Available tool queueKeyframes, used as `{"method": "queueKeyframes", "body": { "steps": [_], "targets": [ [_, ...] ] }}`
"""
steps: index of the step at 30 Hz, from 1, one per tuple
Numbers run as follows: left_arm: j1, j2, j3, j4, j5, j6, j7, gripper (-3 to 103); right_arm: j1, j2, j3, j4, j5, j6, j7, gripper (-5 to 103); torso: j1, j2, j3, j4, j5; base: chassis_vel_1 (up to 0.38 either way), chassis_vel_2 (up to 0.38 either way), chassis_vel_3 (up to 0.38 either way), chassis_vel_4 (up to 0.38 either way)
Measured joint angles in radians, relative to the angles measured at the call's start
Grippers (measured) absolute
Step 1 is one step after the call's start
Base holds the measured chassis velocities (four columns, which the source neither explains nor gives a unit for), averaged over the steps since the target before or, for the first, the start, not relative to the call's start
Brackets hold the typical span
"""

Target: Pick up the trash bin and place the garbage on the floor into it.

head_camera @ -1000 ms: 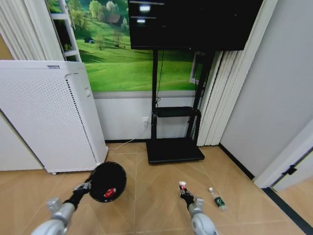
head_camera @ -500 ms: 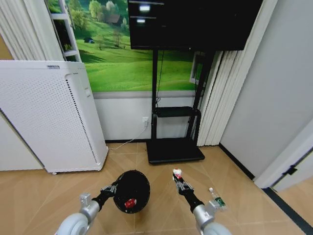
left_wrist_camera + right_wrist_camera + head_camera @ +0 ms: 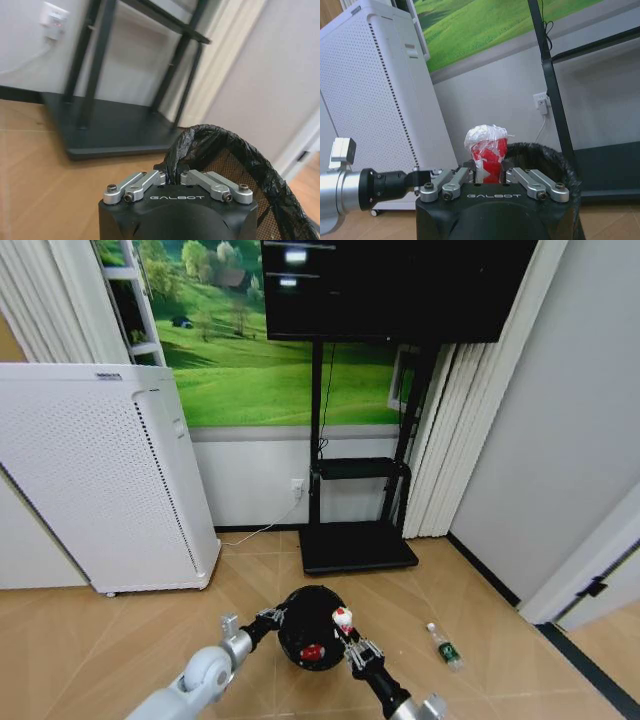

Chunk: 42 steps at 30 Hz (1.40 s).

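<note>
The trash bin (image 3: 318, 620), a small black mesh wastebasket lined with a black bag, hangs low over the floor in the middle. My left gripper (image 3: 273, 618) is shut on its rim; in the left wrist view the left gripper (image 3: 170, 175) pinches the bin's bag edge (image 3: 220, 150). One red piece of garbage (image 3: 312, 651) lies inside. My right gripper (image 3: 354, 644) is shut on a crumpled red-and-white piece (image 3: 343, 617) at the bin's right rim. In the right wrist view that piece (image 3: 487, 147) sticks up from the right gripper (image 3: 487, 175), with the bin (image 3: 545, 157) just behind. A small clear bottle (image 3: 443, 645) lies on the floor to the right.
A tall white perforated appliance (image 3: 100, 480) stands at the left against the wall. The black TV stand base (image 3: 355, 545) sits on the floor just beyond the bin. A grey wall and door frame (image 3: 590, 570) close off the right side.
My left arm has carried the bin to the right, toward the middle. My right gripper has moved left with the red-and-white piece and now meets the bin's rim.
</note>
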<state>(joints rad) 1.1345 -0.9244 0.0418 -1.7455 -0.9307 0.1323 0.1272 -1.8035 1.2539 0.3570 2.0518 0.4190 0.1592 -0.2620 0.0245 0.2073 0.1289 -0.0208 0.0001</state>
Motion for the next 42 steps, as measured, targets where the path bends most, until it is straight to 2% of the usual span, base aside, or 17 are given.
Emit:
{"method": "queueKeyframes", "body": {
  "steps": [1, 4, 11, 12, 15, 20, 23, 24, 27, 29, 30, 33, 35, 38, 39, 40, 42],
  "targets": [
    [-0.002, -0.001, 0.008, -0.002, -0.001, 0.009, 0.033, 7, 0.002, 0.003, -0.005, -0.013, -0.01, 0.001, 0.006, 24, 0.0, 0.0, 0.0, 0.0002, -0.0001, 0.0, 0.0, 0.0, 0.0],
    [0.014, 0.0, 0.005, -0.009, 0.006, 0.012, 0.062, 7, 0.008, 0.004, -0.007, -0.025, -0.012, 0.001, 0.017, 24, 0.0, 0.0, 0.0, 0.0003, -0.0001, 0.0, 0.0, 0.0, 0.0],
    [0.056, 0.014, -0.032, -0.02, 0.022, 0.012, 0.081, 7, 0.015, -0.003, -0.006, -0.03, -0.004, -0.001, 0.033, 20, 0.0, 0.0, 0.0, 0.0005, -0.0001, 0.0, 0.0, 0.0, 0.0],
    [0.06, 0.014, -0.036, -0.025, 0.022, 0.011, 0.081, 7, 0.015, -0.003, -0.006, -0.03, -0.002, -0.002, 0.034, 30, 0.0, 0.0, 0.0, 0.0004, -0.0001, 0.0, 0.0, 0.0, 0.0],
    [0.064, 0.014, -0.038, -0.031, 0.022, 0.01, 0.081, 7, 0.014, -0.001, -0.007, -0.029, 0.0, -0.002, 0.035, 35, 0.0, 0.0, 0.0, 0.0004, -0.0001, 0.0, 0.0, 0.0, 0.0],
    [0.077, 0.007, -0.042, -0.039, 0.028, 0.008, 0.077, 7, 0.007, 0.004, -0.004, -0.021, 0.0, 0.002, 0.035, 57, 0.0, 0.0, 0.0, 0.0003, -0.0001, 0.0, 0.0, 0.0, 0.0],
    [0.081, 0.006, -0.046, -0.041, 0.029, 0.008, 0.076, 7, 0.005, 0.005, -0.001, -0.02, -0.001, 0.003, 0.035, 62, 0.0, 0.0, 0.0, 0.0003, -0.0002, 0.0, 0.0, 0.0, 0.0],
    [0.094, 0.001, -0.065, -0.044, 0.032, 0.007, 0.07, 7, 0.003, 0.006, 0.003, -0.016, -0.002, 0.006, 0.035, 73, 0.0, 0.0, 0.0, 0.0002, -0.0001, 0.0, 0.0, 0.0, 0.0],
    [0.111, -0.007, -0.091, -0.045, 0.033, 0.001, 0.044, 7, 0.004, 0.01, 0.006, -0.009, -0.02, 0.026, 0.04, 79, 0.0, 0.0, 0.0, 0.0003, -0.0002, 0.0, 0.0, 0.0, 0.0],
    [0.162, -0.012, -0.157, -0.067, 0.017, -0.009, -0.019, 7, 0.008, 0.016, 0.023, 0.012, -0.065, 0.057, 0.028, 95, 0.0, 0.0, 0.0, 0.0002, -0.0003, 0.0, 0.0, 0.0, 0.0],
    [0.162, -0.012, -0.157, -0.067, 0.017, -0.009, -0.019, 7, 0.008, 0.016, 0.023, 0.012, -0.065, 0.057, 0.028, 95, 0.0, 0.0, 0.0, 0.0002, -0.0003, 0.0, 0.0, 0.0, 0.0],
    [0.208, -0.016, -0.219, -0.085, 0.012, 0.002, -0.088, 7, 0.011, 0.016, 0.024, 0.019, -0.048, 0.06, 0.027, 98, 0.0, 0.0, 0.0, 0.0003, -0.0002, 0.0, 0.0, 0.0, 0.0],
    [0.255, -0.029, -0.301, -0.092, 0.007, 0.01, -0.153, 7, 0.008, 0.027, 0.046, 0.012, -0.047, 0.061, 0.027, 100, 0.0, 0.0, 0.0, 0.0009, -0.0003, 0.0, 0.0, 0.0, 0.0],
    [0.267, -0.024, -0.335, -0.102, -0.015, 0.023, -0.184, 7, -0.009, 0.045, 0.08, 0.012, -0.062, 0.061, 0.017, 100, 0.0, 0.0, 0.0, 0.0007, -0.0002, 0.0, 0.0, 0.0, 0.0],
    [0.287, -0.007, -0.377, -0.124, -0.046, 0.046, -0.207, 7, -0.018, 0.059, 0.105, 0.016, -0.074, 0.061, 0.011, 100, 0.0, 0.0, 0.0, -0.0008, -0.0008, 0.0, 0.0, 0.0, 0.0],
    [0.287, -0.007, -0.377, -0.124, -0.046, 0.046, -0.207, 7, -0.018, 0.059, 0.105, 0.016, -0.074, 0.061, 0.011, 100, 0.0, 0.0, 0.0, -0.0008, -0.0008, 0.0, 0.0, 0.0, 0.0],
    [0.34, 0.002, -0.47, -0.143, -0.063, 0.064, -0.214, 7, 0.008, 0.06, 0.118, 0.017, -0.077, 0.053, 0.013, 100, 0.0, 0.0, 0.0, 0.0002, -0.0002, 0.0, 0.0, 0.0, 0.0]
  ]
}}
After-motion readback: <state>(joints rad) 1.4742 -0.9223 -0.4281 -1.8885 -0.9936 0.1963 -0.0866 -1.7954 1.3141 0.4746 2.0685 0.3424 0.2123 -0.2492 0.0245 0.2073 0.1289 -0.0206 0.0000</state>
